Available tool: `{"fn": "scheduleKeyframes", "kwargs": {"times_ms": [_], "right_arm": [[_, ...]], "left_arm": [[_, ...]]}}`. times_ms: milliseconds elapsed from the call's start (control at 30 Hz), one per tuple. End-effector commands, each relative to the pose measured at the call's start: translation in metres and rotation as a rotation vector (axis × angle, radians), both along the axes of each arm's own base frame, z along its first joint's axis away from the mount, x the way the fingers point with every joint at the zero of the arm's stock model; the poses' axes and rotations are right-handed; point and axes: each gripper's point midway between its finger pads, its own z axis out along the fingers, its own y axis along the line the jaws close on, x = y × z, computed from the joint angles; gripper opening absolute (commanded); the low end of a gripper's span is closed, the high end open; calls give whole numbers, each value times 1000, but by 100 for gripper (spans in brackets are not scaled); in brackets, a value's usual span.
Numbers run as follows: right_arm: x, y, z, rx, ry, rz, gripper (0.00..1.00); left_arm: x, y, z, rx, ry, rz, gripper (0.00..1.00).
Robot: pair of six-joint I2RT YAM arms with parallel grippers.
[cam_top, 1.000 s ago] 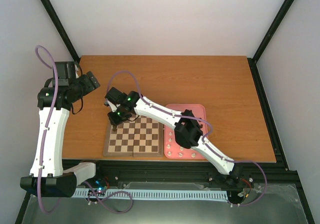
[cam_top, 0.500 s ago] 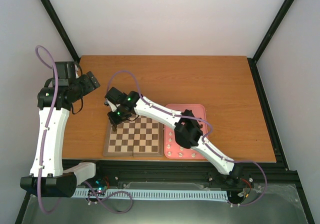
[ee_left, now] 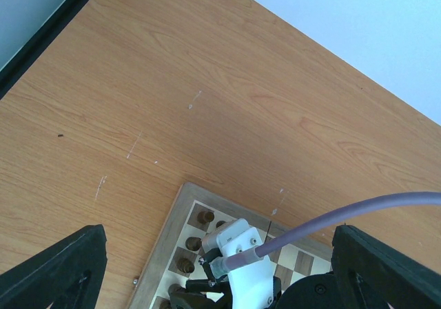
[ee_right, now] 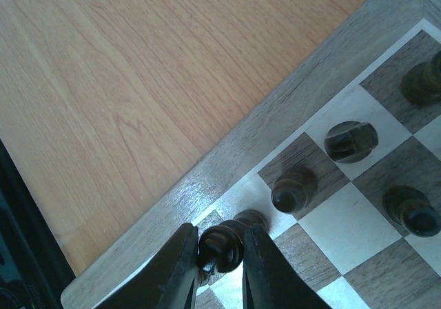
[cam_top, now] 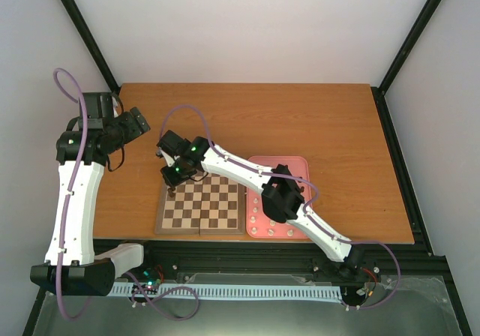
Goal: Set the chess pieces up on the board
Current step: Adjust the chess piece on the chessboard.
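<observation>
Pieces in this set are tiny, light and hard, probably turned wood with a smooth finish. One could slip or swivel between narrow fingers. None looks fragile, but a tall one would topple at a nudge. The best hold is low on the waist, just above the base, with the fingers square to the stem and not on the rounded head.

Left of the board (cam_top: 201,232), the left gripper (cam_top: 135,121) hangs raised over the table, jaws spread wide and holding nothing. Its arm is folded upright, with the wrist tipped toward the board's far-left corner.

Partway down the board's left edge the right gripper (ee_right: 219,267) is nearly closed on a dark piece (ee_right: 224,243). It pinches the ribbed body over a square along that edge, just inside the border. The piece seems to lean rather than stand straight, and I cannot tell whether its base touches the square. Other dark pieces (ee_right: 293,188) stand upright on squares just beside it, toward the board's far-left corner. They are close enough that a wide release could knock them.

The right arm stretches low and long from its base, right of the board. Its elbow is over the pink tray (cam_top: 300,161), which lies just beside the board's right edge and holds cream pieces (cam_top: 255,220).
</observation>
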Motion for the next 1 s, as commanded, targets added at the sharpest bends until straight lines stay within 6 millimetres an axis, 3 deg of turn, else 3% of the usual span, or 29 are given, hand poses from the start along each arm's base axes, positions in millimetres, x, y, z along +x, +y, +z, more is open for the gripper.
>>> {"fn": "scheduleKeyframes", "kwargs": {"times_ms": [0,800,833,900,967], "right_arm": [[1,11,5,28,-40,11,17],[-4,1,-3,-13,-35,24,22],[-4,1,-3,-14,-35,28,24],[-6,2,-3,-11,-31,38,44],[-6,2,-2,-9,-34,43,53]], "left_arm": [[1,-2,5,17,-7,-19,100],[-1,-2,4,18,-7,-22,100],[-1,-2,4,17,-7,-22,100],[0,-3,4,14,-6,-25,100],[0,-3,5,14,-9,-25,100]]}}
